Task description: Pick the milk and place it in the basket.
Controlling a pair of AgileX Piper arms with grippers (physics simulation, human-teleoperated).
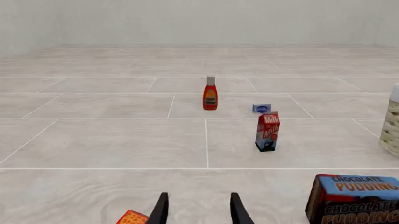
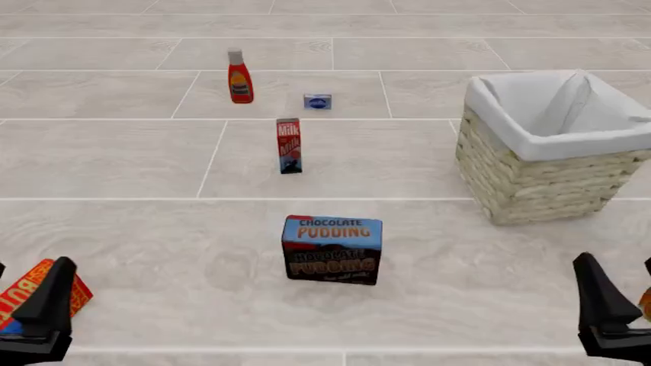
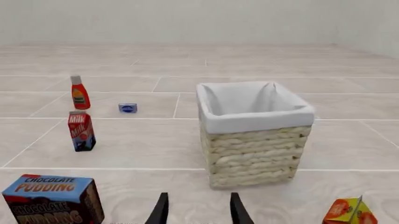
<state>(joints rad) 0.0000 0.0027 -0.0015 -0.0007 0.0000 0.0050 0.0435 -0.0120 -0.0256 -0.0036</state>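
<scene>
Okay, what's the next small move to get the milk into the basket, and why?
Probably reach the open left gripper forward and slightly right toward the milk. The carton stands upright and untouched beyond the pudding box, left of the basket, and neither gripper holds anything.

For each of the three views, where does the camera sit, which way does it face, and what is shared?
Front: fixed above and behind the arms, looking forward and down; left gripper and right gripper at the bottom corners.
Left wrist: behind its open fingers, facing the milk.
Right wrist: behind its open fingers, facing the basket.
All three share the milk, basket and pudding box.
</scene>
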